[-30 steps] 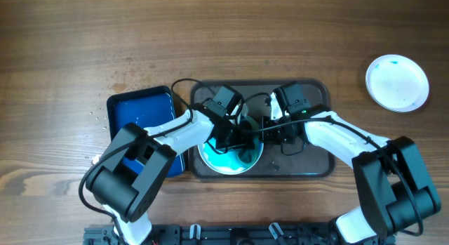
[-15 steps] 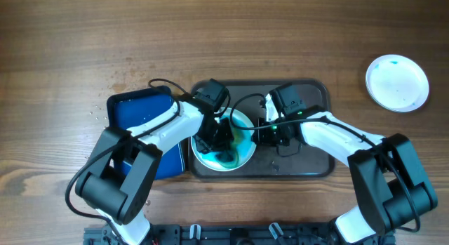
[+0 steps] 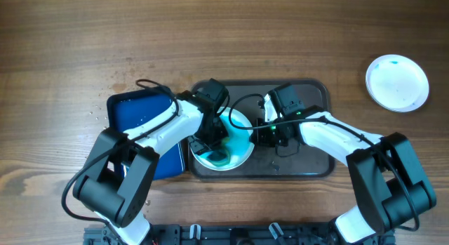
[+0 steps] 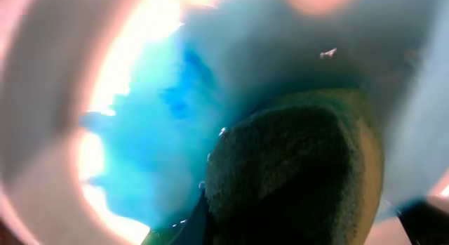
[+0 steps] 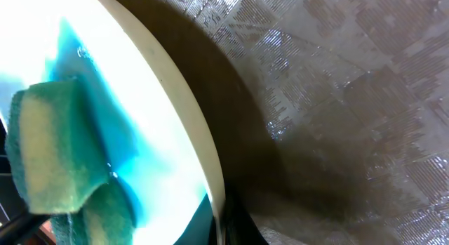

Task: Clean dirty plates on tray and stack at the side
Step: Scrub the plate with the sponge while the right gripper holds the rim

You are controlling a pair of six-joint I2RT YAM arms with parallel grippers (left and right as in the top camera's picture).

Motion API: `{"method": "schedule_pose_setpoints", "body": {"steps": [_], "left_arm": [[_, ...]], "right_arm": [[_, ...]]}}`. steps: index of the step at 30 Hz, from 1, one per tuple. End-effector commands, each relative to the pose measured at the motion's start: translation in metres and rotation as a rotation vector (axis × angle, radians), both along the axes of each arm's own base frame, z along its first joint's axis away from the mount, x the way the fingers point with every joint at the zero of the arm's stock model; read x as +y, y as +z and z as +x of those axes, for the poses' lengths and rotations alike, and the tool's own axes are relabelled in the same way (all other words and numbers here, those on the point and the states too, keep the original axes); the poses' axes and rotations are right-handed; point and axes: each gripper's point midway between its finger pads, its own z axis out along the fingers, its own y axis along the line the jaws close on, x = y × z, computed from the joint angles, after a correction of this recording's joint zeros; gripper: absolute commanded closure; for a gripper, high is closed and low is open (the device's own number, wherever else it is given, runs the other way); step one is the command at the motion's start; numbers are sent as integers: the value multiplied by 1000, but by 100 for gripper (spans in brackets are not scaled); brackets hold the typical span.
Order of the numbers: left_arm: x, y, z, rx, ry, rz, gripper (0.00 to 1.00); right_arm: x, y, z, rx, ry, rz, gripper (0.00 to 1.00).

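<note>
A white plate (image 3: 238, 126) smeared with blue lies at the left end of the dark tray (image 3: 309, 161). My left gripper (image 3: 215, 138) is shut on a green-and-yellow sponge (image 3: 223, 156) and presses it on the plate's wet blue middle. The sponge fills the left wrist view (image 4: 295, 175) over the blue smear (image 4: 147, 126). My right gripper (image 3: 264, 133) is shut on the plate's right rim. The right wrist view shows the rim (image 5: 184, 111) pinched at the bottom edge, with the sponge (image 5: 52, 150) beyond. A second white plate (image 3: 397, 82) lies on the table at far right. No third plate shows.
A smaller bright blue tray (image 3: 140, 115) lies just left of the dark tray, under my left arm. The dark tray's textured floor (image 5: 337, 97) is wet to the right of the plate. Small specks lie on the wood near the blue tray.
The plate and the left gripper have shifted left. The sponge has moved across the plate and the blue smear has spread.
</note>
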Motion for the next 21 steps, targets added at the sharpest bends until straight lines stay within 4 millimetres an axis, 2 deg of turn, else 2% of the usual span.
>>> {"method": "schedule_pose_setpoints", "body": {"steps": [1, 5, 10, 12, 13, 15, 21], "left_arm": [[112, -30, -11, -22, 85, 538, 96], [122, -25, -13, -29, 136, 599, 96], [123, -24, -15, -31, 179, 608, 96], [117, -27, -14, -24, 146, 574, 96], [111, -30, -12, -19, 111, 537, 96], [80, -40, -6, -9, -41, 352, 96], [15, -45, 4, -61, -244, 41, 96]], "right_arm": [[-35, -39, -23, 87, -35, -170, 96], [-34, -39, -23, 87, -35, -170, 96], [-34, -39, -23, 88, -36, -170, 96], [-34, -39, -23, 88, -36, -170, 96], [-35, -39, -23, 88, -36, -170, 96], [-35, -39, -23, 87, -35, -170, 96], [-35, -39, -23, 88, -36, -170, 96]]}}
